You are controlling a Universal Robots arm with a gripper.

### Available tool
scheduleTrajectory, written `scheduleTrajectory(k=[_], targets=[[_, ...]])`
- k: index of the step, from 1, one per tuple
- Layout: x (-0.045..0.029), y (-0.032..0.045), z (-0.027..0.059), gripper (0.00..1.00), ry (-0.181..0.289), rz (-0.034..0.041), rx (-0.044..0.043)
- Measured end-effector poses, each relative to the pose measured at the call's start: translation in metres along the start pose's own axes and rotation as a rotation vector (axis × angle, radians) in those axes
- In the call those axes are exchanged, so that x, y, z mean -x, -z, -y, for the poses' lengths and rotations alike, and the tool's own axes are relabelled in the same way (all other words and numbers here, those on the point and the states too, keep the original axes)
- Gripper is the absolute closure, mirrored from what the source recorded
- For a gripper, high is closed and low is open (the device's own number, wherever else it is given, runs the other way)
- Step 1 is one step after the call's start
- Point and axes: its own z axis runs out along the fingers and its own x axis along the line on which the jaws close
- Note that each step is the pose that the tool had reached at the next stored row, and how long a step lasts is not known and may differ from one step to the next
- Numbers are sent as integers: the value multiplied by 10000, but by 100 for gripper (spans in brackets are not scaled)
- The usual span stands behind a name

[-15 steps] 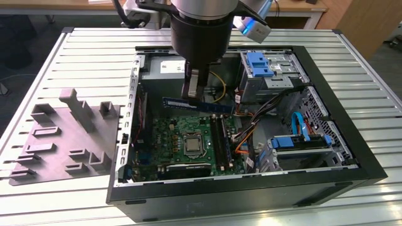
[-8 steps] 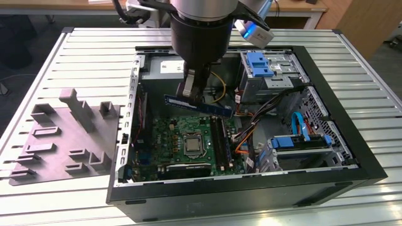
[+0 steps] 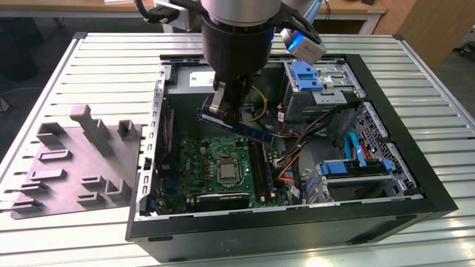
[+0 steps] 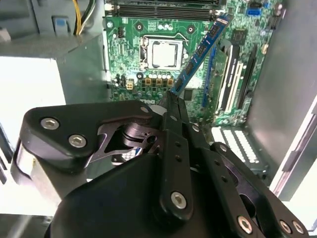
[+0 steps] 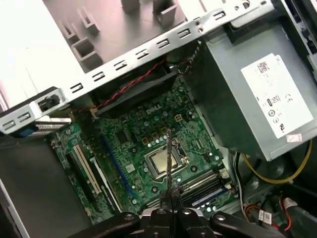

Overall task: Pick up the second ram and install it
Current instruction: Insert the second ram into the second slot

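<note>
Second ram (image 3: pixel 252 132) is in the air inside the open case (image 3: pixel 401 183), above the motherboard (image 3: pixel 211 153), not seated. In the exterior view it hangs slanted over the board's upper edge, just below the power supply (image 3: pixel 193 78).

End effector (image 3: pixel 226 111) is clenched on it. In the second wrist view the grip (image 4: pixel 173 96) sits near one end, and most of the stick (image 4: pixel 200 49) sticks out over the board. In the first wrist view the stick is edge-on, a thin line (image 5: pixel 168 153) over the CPU socket (image 5: pixel 161 163), with the memory slots (image 5: pixel 203 186) just beside it.

Risks, as I judge them:
- An off-centre grip means the push load levers the stick, so one end seats and the other rides up or slips in the pads.
- The stick looks skewed to the slot line. If it goes down like that, it lands on the slot wall or a latch.
- Can't tell the latch state or key-notch orientation. If either is wrong, force goes into the board.
- The yellow cables (image 3: pixel 260 105) are close and could snag.

Grey holder tray (image 3: pixel 74 161) sits on the table (image 3: pixel 111 55), well apart.
</note>
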Motion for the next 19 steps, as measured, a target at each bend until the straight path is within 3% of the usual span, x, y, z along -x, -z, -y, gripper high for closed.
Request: scheduleTrajectory(k=[19], targets=[[-1, -30, 1, 89, -3463, 117, -77]])
